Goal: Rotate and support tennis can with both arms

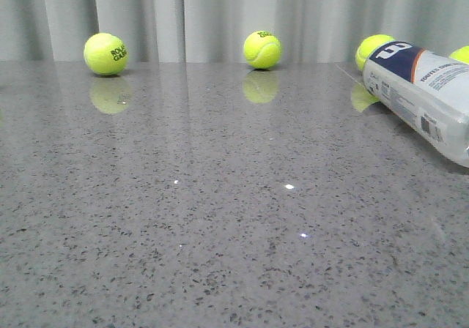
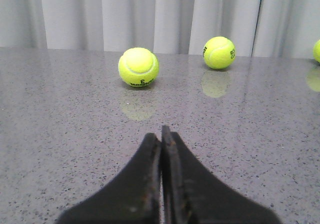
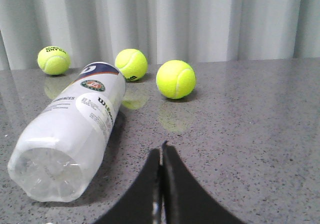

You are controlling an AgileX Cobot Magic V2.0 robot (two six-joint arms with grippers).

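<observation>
1. on the table's (image 1: 220, 233) right side the tennis can (image 1: 425, 97) lies flat, no arms near
2. left gripper (image 2: 161, 134) is pressed together, facing balls
3. right gripper (image 3: 161, 151) is together too, beside the can; open wide before grabbing

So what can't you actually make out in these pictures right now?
- Can, front view: its near end is cut off by the right edge.
- Ball behind the can, front view: mostly hidden by the can and the edge.
- Ball, left wrist view: cut by the right edge.
- Arms: absent from the front view; only the shut left hand and right hand show.
</observation>
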